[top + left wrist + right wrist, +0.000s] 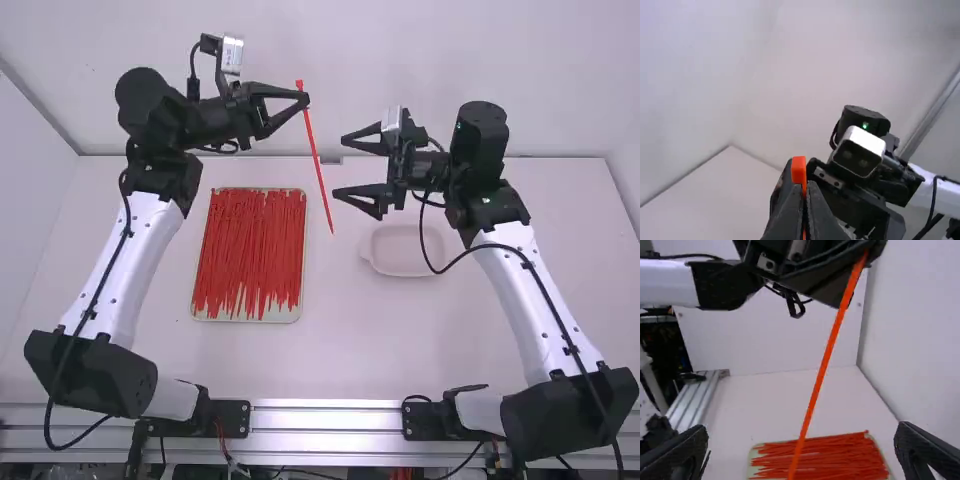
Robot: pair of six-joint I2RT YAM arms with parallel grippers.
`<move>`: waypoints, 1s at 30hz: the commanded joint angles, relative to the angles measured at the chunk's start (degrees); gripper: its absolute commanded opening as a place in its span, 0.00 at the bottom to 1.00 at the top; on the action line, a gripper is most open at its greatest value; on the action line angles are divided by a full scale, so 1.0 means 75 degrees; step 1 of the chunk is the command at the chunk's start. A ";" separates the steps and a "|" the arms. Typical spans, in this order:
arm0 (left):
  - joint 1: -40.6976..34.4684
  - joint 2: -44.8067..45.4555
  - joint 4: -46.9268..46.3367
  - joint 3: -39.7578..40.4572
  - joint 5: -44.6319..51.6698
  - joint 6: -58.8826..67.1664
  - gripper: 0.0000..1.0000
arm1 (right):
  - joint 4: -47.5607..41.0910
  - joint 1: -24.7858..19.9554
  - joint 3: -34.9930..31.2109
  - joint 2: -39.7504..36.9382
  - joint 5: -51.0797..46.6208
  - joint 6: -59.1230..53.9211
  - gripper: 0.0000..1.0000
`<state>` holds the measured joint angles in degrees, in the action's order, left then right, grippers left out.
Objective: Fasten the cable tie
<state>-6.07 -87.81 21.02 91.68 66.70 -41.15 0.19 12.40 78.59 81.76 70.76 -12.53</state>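
A single red cable tie point(318, 160) hangs nearly upright above the table, its head end pinched in my left gripper point(301, 100), which is shut on it high at the back. In the left wrist view the tie's head point(798, 170) sticks up between the shut fingers. My right gripper point(356, 167) stands open just to the right of the tie's lower half, its fingers spread wide and apart from it. In the right wrist view the tie point(822, 375) runs down from the left gripper point(860, 255), with the right fingers point(927, 452) wide at either side.
A tray point(202, 312) holding several red cable ties point(252, 250) lies on the table left of the middle. A white dish point(407, 250) sits under the right arm's wrist. White walls close the back and sides.
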 commanded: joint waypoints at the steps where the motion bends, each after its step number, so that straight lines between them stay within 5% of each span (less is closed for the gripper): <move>1: 0.0082 -0.0204 -0.0650 0.0810 -0.0248 0.0574 0.02 | 0.0329 0.0052 0.0178 0.0070 0.0003 -0.0312 0.99; 11: 0.0128 -0.1160 -0.3646 0.2789 -0.0542 0.0685 0.02 | 0.0726 -0.0420 0.0178 0.0070 0.2416 -0.2932 0.99; 22: 0.0000 -0.1393 -0.3713 0.2081 0.0396 -0.2229 0.02 | 0.0723 -0.0437 0.0178 0.0070 0.2483 -0.3727 0.99; 30: 0.0023 -0.1393 -0.3459 0.1673 0.0656 -0.4436 0.02 | 0.0723 0.0207 0.0178 0.0070 0.2483 -0.7344 0.99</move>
<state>-5.89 -98.26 -6.22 104.55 69.78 -66.50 5.41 12.84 78.59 81.82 88.12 -54.92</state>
